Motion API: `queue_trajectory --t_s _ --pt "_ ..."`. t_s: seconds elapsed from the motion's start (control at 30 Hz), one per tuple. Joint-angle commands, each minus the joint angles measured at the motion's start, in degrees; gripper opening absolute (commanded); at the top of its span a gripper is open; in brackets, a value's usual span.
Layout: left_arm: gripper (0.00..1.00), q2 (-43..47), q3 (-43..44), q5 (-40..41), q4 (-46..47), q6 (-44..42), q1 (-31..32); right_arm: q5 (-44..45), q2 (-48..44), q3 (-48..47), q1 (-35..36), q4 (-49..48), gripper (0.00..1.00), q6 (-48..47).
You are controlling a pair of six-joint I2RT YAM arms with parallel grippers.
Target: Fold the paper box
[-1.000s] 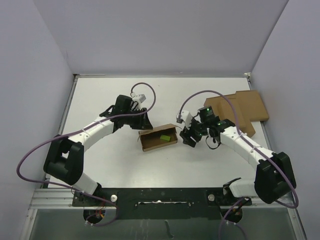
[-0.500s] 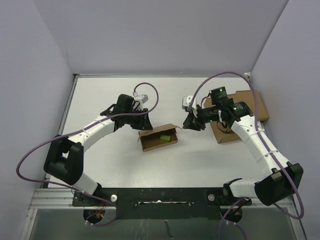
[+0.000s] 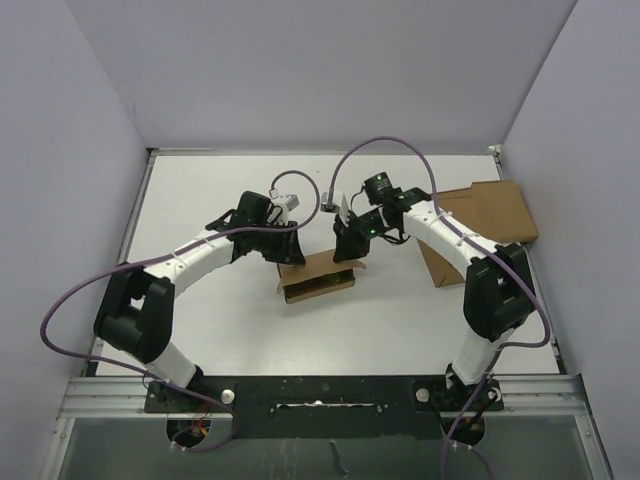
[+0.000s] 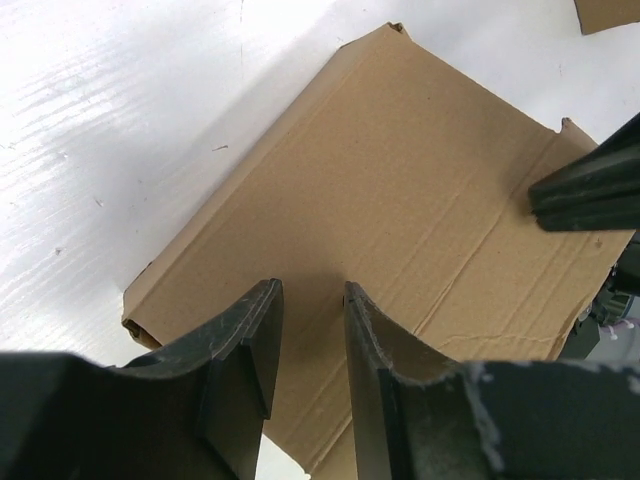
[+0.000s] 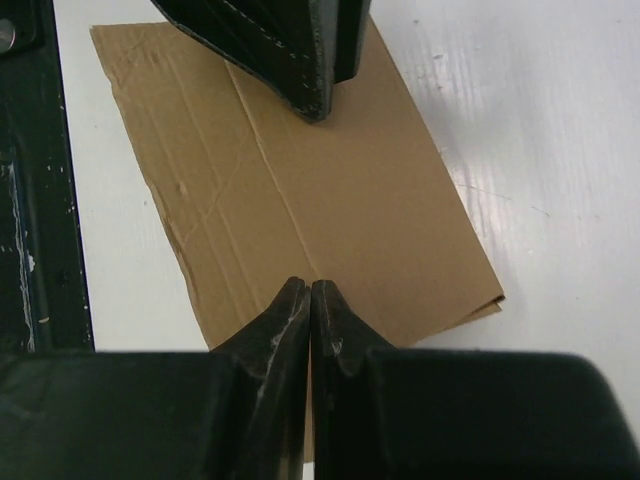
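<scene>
Brown — paper box (image 5: 330,180), under right end effector (image 5: 310,290)

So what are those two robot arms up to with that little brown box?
They are folding a paper box on the table, one arm at each side. The left gripper hovers, fingers slightly apart, over one of its panels; the right gripper, fingers shut, points at the same panel. Neither clearly grips it.

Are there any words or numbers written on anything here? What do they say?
No words, numbers or signs can be read.
The paper box is plain brown where the wrist cameras see it up close.
The little green patch in it is too small to tell if it has writing.
The flat cardboard on the right shows no print.
</scene>
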State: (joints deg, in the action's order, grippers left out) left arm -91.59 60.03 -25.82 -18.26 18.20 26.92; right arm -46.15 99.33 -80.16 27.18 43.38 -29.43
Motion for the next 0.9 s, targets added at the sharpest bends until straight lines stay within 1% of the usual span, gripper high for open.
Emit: queue_trajectory --t_s 0.0,0.17,0.67,0.8,0.87 --pt "0.29 -1.92 1.64 -1.49 -0.64 -1.4 0.06 -0.45 -0.75 1.84 2.84 -3.65 0.01 1.41" --pt "0.29 -2.81 1.89 -1.77 -1.41 -1.38 0.15 0.23 1.65 5.03 2.88 -5.28 0.0 1.46" --pt "0.27 -6.07 3.49 -0.28 -5.68 -1.65 0.43 5.18 6.86 5.81 3.14 -6.2 0.02 2.66" --pt "0.27 -4.75 3.54 -0.65 -4.64 -1.67 0.42 2.73 6.14 5.72 2.78 -5.77 0.04 2.09" --pt "0.28 -2.74 2.67 -1.31 -2.33 -1.68 0.19 -0.24 4.7 6.16 2.36 -5.83 0.08 1.66"
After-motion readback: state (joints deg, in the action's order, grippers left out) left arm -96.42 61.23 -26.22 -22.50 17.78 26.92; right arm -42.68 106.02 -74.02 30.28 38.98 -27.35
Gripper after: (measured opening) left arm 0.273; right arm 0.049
